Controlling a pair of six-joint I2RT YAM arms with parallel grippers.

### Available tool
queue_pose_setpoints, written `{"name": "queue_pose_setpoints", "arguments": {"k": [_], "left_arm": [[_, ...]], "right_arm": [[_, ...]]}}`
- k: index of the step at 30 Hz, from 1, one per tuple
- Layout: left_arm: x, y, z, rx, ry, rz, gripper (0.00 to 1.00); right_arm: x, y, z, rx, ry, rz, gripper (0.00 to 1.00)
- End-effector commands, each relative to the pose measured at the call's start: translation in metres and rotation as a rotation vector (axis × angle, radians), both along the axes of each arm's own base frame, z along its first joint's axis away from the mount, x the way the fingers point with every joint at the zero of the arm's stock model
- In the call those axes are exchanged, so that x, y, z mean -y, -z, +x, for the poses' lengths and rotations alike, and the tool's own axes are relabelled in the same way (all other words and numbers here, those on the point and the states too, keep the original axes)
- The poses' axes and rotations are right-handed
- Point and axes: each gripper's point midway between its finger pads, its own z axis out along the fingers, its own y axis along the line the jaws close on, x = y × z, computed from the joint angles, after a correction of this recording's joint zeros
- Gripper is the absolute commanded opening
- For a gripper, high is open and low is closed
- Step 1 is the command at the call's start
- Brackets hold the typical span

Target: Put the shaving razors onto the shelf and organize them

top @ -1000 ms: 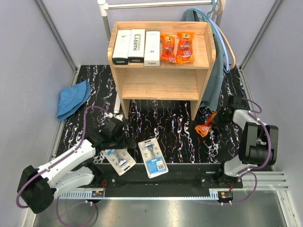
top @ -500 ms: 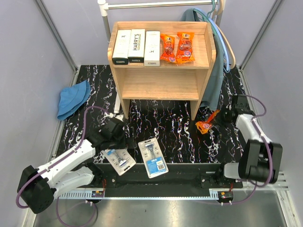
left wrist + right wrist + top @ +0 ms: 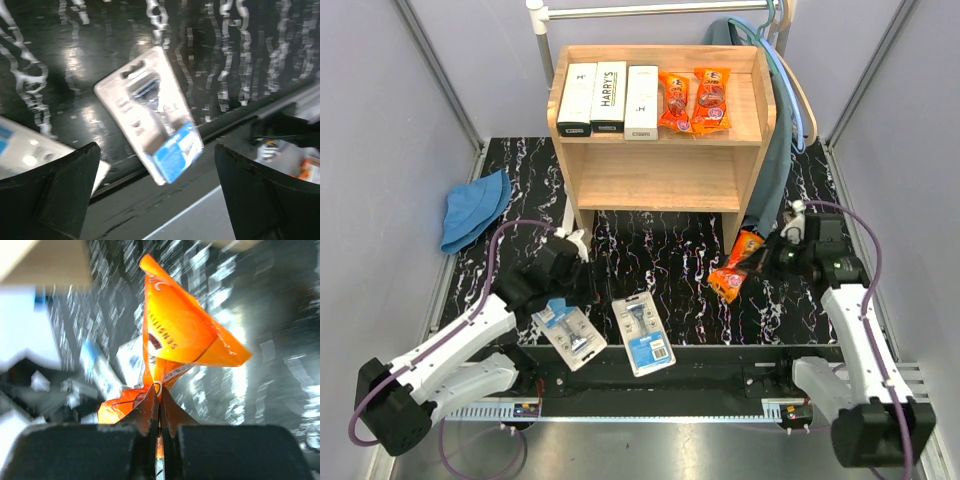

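Observation:
The wooden shelf (image 3: 660,180) stands at the back. Its top tier holds three white boxes (image 3: 608,97) and two orange pouches (image 3: 695,100). My right gripper (image 3: 767,255) is shut on another orange pouch (image 3: 733,270), which hangs crumpled beside the shelf's front right leg. In the right wrist view this pouch (image 3: 180,335) sticks up from my pinched right gripper (image 3: 160,395). Two blister cards (image 3: 570,335) (image 3: 643,333) lie near the front edge. My left gripper (image 3: 582,288) hovers open by them. One card (image 3: 150,132) shows between its spread fingers (image 3: 65,180); the other's corner (image 3: 25,152) is at lower left.
A blue cloth hat (image 3: 475,208) lies at the table's left side. A grey-blue garment (image 3: 775,150) hangs from the metal clothes rail (image 3: 650,10) right beside the shelf. The arms' mounting rail (image 3: 650,400) runs along the near edge.
My right gripper closed on the orange pouch and lifted it off the table, shifting it slightly left toward the shelf leg. The left gripper edged a little right over the cards.

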Motion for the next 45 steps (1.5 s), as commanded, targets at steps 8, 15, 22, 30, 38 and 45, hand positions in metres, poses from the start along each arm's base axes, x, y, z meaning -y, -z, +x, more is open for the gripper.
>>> {"name": "queue_pose_setpoints", "arguments": {"k": [8,15,22,30,38,45], "left_arm": [[0.068,-0.066,-0.004,0.024,0.135,-0.365,0.99],[0.099,-0.072,-0.019,0.014,0.22,-0.45,0.99],[0.109,-0.073,-0.022,0.005,0.224,-0.466,0.97],[0.106,-0.067,-0.022,0.004,0.189,-0.48,0.65],[0.103,-0.067,-0.019,0.014,0.163,-0.484,0.0],[0.099,-0.063,-0.018,0.014,0.14,-0.462,0.0]], "right_arm": [[-0.112,-0.03,-0.057,0.019,-0.312,0.147,0.02],[-0.17,-0.03,-0.089,0.041,-0.481,0.175,0.03],[-0.213,-0.034,-0.102,0.061,-0.61,0.144,0.04],[-0.225,-0.05,-0.11,0.092,-0.656,0.213,0.04],[-0.223,-0.051,-0.12,0.098,-0.681,0.258,0.14],[-0.215,-0.057,-0.118,0.149,-0.643,0.26,0.49]]}}
